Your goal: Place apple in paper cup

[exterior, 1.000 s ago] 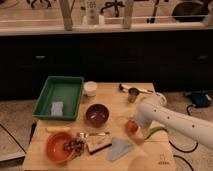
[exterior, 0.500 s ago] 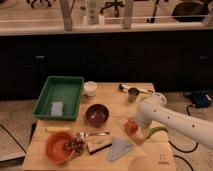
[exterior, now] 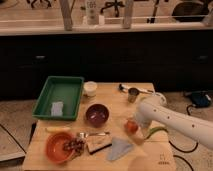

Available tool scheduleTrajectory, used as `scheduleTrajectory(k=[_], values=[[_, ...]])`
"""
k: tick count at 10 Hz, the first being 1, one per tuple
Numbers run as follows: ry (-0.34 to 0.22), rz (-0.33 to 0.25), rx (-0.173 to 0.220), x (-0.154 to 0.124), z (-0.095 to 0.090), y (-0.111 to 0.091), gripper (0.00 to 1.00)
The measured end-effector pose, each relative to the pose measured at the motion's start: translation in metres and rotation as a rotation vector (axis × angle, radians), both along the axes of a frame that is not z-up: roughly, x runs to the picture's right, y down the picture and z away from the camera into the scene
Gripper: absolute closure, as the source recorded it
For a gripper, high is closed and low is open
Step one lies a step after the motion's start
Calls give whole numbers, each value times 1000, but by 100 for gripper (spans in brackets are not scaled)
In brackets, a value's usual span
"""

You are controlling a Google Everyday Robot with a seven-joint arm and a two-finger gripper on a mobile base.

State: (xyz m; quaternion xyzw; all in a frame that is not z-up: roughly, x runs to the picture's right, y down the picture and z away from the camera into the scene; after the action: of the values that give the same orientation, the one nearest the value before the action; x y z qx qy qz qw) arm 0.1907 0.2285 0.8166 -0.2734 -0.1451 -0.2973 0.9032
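The apple is a small orange-red fruit on the wooden table, right of centre. My gripper is at the end of the white arm, which reaches in from the right. It sits right at the apple, over its upper right side. The paper cup is short and white. It stands upright at the back of the table, beside the right edge of the green tray, well left of and behind the apple.
A shiny metal cup stands behind the apple. A purple bowl sits between apple and paper cup. A long green vegetable, a grey cloth, an orange bowl and a utensil lie in front.
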Motion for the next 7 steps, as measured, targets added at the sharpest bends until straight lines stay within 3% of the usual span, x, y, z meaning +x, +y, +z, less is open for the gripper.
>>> scheduleTrajectory(k=[7], values=[[-15,-13,-7,-1,0,2,20]])
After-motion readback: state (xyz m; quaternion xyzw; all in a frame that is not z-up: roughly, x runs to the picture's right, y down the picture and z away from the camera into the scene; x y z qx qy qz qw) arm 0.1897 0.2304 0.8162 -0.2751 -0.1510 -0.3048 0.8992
